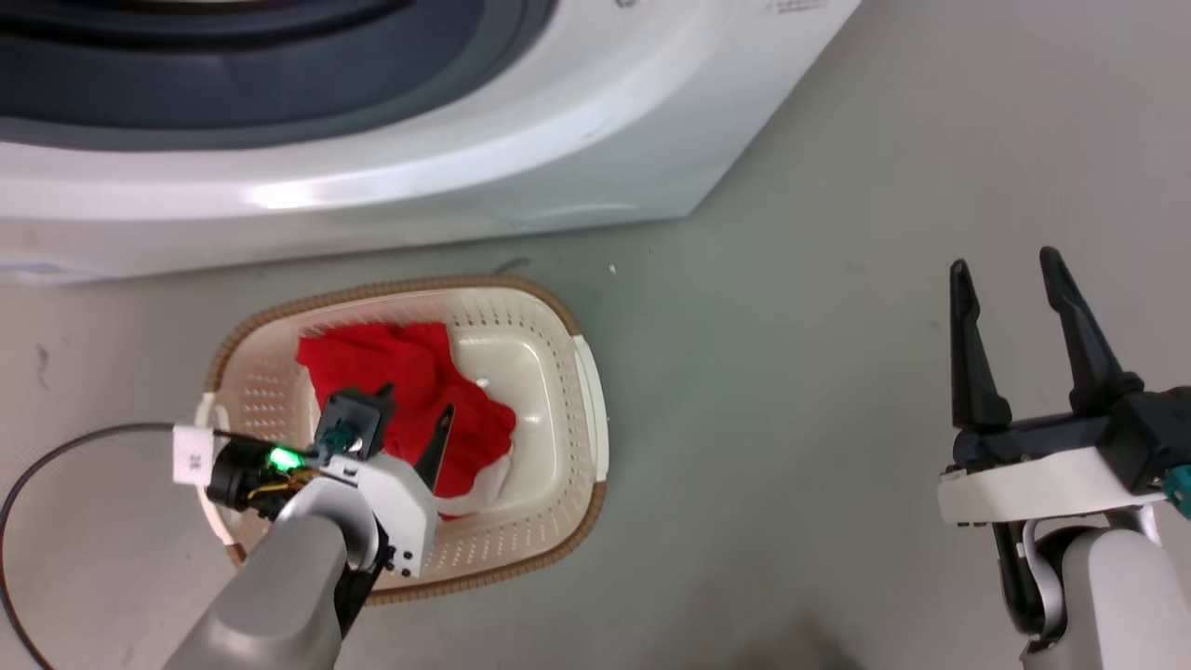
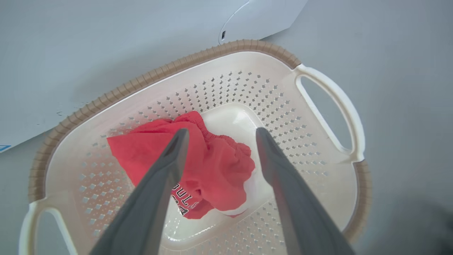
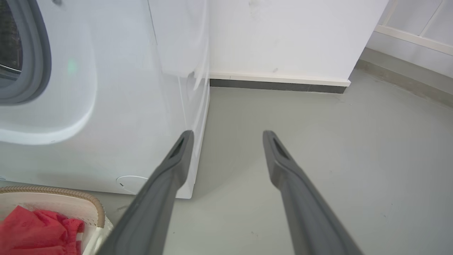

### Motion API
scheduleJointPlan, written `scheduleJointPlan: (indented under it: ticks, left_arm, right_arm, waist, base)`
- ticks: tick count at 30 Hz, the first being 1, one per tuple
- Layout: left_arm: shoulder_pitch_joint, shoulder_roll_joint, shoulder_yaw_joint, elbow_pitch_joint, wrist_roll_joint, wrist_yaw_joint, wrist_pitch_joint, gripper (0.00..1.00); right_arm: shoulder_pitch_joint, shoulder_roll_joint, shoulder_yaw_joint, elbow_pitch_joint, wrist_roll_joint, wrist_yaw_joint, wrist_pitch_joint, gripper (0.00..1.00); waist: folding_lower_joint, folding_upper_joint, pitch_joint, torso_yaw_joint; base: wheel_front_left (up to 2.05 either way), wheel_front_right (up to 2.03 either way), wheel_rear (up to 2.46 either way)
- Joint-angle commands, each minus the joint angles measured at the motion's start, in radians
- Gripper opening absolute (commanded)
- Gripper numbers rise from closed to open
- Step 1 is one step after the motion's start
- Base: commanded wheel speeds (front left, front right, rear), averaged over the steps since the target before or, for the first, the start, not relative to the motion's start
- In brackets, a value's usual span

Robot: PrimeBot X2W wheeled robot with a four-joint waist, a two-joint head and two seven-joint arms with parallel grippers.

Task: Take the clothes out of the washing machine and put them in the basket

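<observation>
The red clothes (image 1: 409, 391) (image 2: 208, 170) lie crumpled inside the cream basket (image 1: 577, 372) (image 2: 318, 148) on the floor before the white washing machine (image 1: 372, 167) (image 3: 106, 124). White lettering and a white part show at the garment's lower edge. My left gripper (image 1: 414, 409) (image 2: 219, 132) hovers open just above the clothes, its fingers apart and holding nothing. My right gripper (image 1: 1010, 265) (image 3: 228, 132) stands open over bare floor at the right, well away from the basket. The machine's grey porthole rim (image 3: 35, 63) shows at the left of the right wrist view.
A black cable (image 1: 56, 465) loops on the floor left of the basket. Behind the machine's right side runs a white wall with a dark skirting (image 3: 276, 85). The grey floor (image 1: 837, 419) stretches between the basket and my right arm.
</observation>
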Motion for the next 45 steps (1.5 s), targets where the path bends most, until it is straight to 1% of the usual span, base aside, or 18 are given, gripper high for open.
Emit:
scheduleJointPlan:
  ticks: [1,5,9,16,20,24,27,30,34,36,38,45]
  left_arm:
    - [0.031,0.001,0.024,-0.035,-0.001,-0.007,-0.003,1.00]
    - [0.120,-0.001,0.103,-0.142,0.016,-0.005,-0.003,1.00]
    - [0.189,-0.007,0.173,-0.249,0.043,-0.013,-0.003,1.00]
    - [0.282,-0.006,0.283,-0.433,0.109,-0.023,-0.003,1.00]
    - [0.295,-0.002,0.349,-0.526,0.128,-0.025,-0.003,1.00]
    - [0.250,0.013,0.409,-0.585,0.135,-0.032,-0.003,1.00]
    - [0.192,0.048,0.430,-0.600,0.143,-0.037,-0.003,1.00]
    - [0.097,0.082,0.438,-0.598,0.131,-0.042,0.011,1.00]
    - [-0.066,0.145,0.446,-0.581,0.105,-0.047,0.117,1.00]
    - [-0.157,0.188,0.427,-0.567,0.112,-0.048,0.185,1.00]
    - [-0.254,0.220,0.415,-0.554,0.091,-0.049,0.264,1.00]
    - [-0.584,0.359,0.280,-0.438,-0.032,-0.050,0.575,1.00]
  right_arm:
    - [0.017,0.001,0.001,0.006,-0.006,-0.001,-0.002,1.00]
    - [0.036,0.001,-0.002,0.023,-0.011,-0.001,-0.002,1.00]
    - [0.059,0.001,-0.002,0.035,-0.019,-0.001,-0.002,1.00]
    - [0.083,0.001,0.003,0.044,-0.010,-0.001,-0.002,1.00]
    - [0.091,0.001,0.001,0.040,0.003,-0.001,-0.002,1.00]
    - [0.081,0.001,0.003,0.032,0.017,-0.001,-0.002,1.00]
    - [0.065,0.001,0.008,0.026,0.029,-0.001,-0.002,1.00]
    - [0.048,0.001,0.009,0.020,0.038,-0.001,-0.002,1.00]
    - [0.038,0.001,0.022,0.013,0.056,-0.001,-0.002,1.00]
    - [0.026,0.001,0.026,0.008,0.067,-0.001,-0.002,1.00]
    - [0.019,0.001,0.036,0.003,0.082,-0.001,-0.002,1.00]
    - [-0.019,0.001,0.076,-0.013,0.135,-0.001,-0.002,1.00]
  waist:
    - [-0.0001,0.0000,-0.073,0.022]
    - [-0.0001,0.0000,-0.151,0.041]
    - [-0.0001,0.0000,-0.208,0.056]
    - [-0.0001,0.0000,-0.257,0.057]
    - [-0.0001,0.0000,-0.250,0.043]
    - [-0.0001,0.0000,-0.214,0.019]
    - [-0.0001,0.0000,-0.175,-0.007]
    - [-0.0001,0.0000,-0.130,-0.032]
    - [-0.0001,0.0000,-0.057,-0.069]
    - [-0.0001,0.0000,-0.018,-0.087]
    - [-0.0001,0.0000,0.024,-0.107]
    - [-0.0001,0.0000,0.154,-0.178]
  base:
    - [0.00,0.00,0.00]
    - [0.00,0.00,0.00]
    - [0.00,0.00,0.00]
    - [0.00,0.00,0.00]
    - [0.00,0.00,0.00]
    - [0.00,0.00,0.00]
    - [0.00,0.00,0.00]
    - [0.00,0.00,0.00]
    - [0.00,0.00,0.00]
    - [0.00,0.00,0.00]
    - [0.00,0.00,0.00]
    - [0.00,0.00,0.00]
